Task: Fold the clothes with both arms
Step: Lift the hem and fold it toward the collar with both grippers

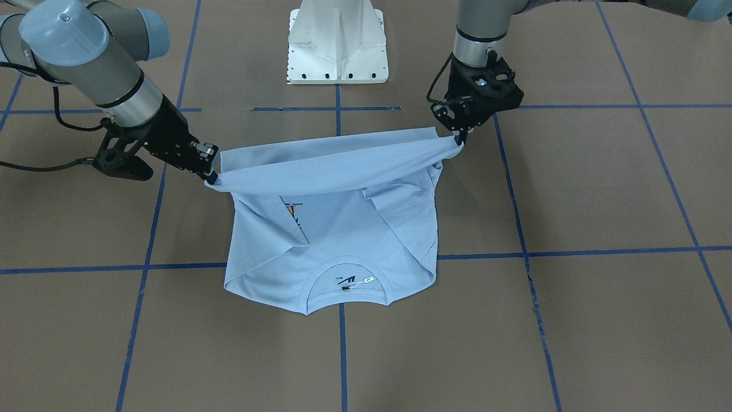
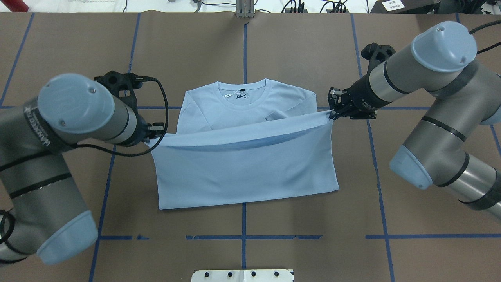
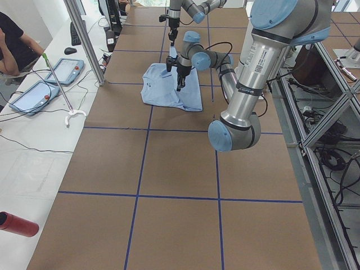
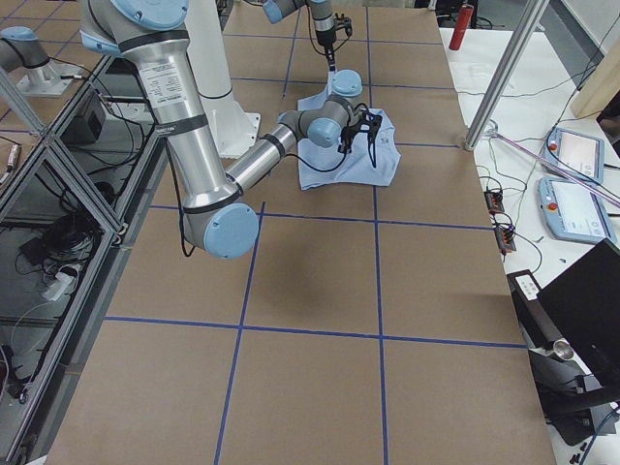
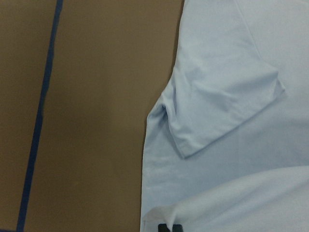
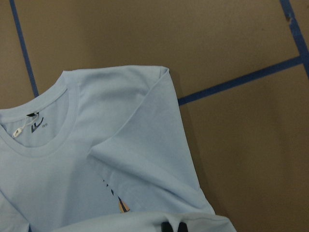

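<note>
A light blue T-shirt [image 2: 242,172] lies front-up near the middle of a brown table [image 2: 195,47] marked with a grid of blue tape lines [image 2: 244,47]. Its collar-to-hem axis runs from the robot's side toward the table's far edge, with the round neck [image 2: 242,88] pointing at that far edge, away from the white pedestal base [image 1: 337,40]. A label [image 2: 235,95] shows inside the neck. Both short sleeves are folded inward over the chest. One [image 5: 227,96] lies on a diagonal in the left wrist view; the other [image 6: 145,140], in the right wrist view, partly covers an orange-and-dark palm-tree print [image 6: 123,205]. The hem [image 2: 242,135] is raised off the table and pulled taut into a band running side to side, across the shirt's long axis, above the chest. The left gripper [image 2: 154,135] is clamped on one hem corner and the right gripper [image 2: 332,114] on the other, fingers closed on the cloth at both ends. From the band, the shirt's lower half slopes down to a fold resting on the table nearer the robot.
</note>
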Available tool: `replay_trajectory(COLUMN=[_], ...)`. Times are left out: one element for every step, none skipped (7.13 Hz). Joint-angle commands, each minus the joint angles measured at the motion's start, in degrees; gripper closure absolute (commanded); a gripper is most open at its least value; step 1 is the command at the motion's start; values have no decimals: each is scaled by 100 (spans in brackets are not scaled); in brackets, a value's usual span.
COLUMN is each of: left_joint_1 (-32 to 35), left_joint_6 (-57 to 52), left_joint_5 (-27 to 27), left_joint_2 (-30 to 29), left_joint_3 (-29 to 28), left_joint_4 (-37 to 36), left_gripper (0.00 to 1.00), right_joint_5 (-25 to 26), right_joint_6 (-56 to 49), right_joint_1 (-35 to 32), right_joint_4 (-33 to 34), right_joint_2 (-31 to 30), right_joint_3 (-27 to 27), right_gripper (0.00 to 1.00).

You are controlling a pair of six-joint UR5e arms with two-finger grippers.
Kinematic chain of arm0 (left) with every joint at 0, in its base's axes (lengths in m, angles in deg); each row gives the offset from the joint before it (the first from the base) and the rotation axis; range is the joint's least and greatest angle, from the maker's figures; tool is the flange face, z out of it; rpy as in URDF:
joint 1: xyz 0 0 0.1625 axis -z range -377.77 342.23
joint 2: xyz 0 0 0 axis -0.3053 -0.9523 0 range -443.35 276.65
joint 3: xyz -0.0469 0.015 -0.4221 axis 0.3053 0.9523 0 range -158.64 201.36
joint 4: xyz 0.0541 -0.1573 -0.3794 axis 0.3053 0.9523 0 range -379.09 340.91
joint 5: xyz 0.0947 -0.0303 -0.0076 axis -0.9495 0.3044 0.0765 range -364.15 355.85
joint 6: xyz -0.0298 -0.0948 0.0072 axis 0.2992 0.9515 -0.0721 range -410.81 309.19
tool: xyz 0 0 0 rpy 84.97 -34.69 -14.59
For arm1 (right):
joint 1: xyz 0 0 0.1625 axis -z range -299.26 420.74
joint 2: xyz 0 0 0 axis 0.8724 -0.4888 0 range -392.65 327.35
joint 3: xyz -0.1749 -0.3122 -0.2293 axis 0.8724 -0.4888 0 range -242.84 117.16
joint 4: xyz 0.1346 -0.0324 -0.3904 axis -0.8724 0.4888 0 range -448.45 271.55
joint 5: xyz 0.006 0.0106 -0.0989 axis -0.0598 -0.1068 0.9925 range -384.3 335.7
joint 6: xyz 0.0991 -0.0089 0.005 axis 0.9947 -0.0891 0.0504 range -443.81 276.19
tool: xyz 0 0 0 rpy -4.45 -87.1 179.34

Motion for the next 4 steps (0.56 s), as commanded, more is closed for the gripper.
replay_trajectory(left_joint_1=[380, 380, 380, 467], left_joint_6=[-256, -256, -256, -256], left_joint_5=[16, 7, 7, -2], left_joint_2=[-296, -349, -402, -411], left_joint_3=[-1083, -1515, -1902, -2185], left_joint_4=[819, 1302, 1742, 2043], left_gripper=[100, 100, 100, 100], right_joint_5=[20, 29, 37, 64], right_joint_6=[-179, -179, -188, -196], right_joint_1=[-236, -245, -245, -236], right_joint_4=[0, -17, -26, -26], right_joint_2=[392, 725, 964, 1131], right_joint_3=[-611, -1103, -1464, -1746], right_gripper=[100, 100, 100, 100])
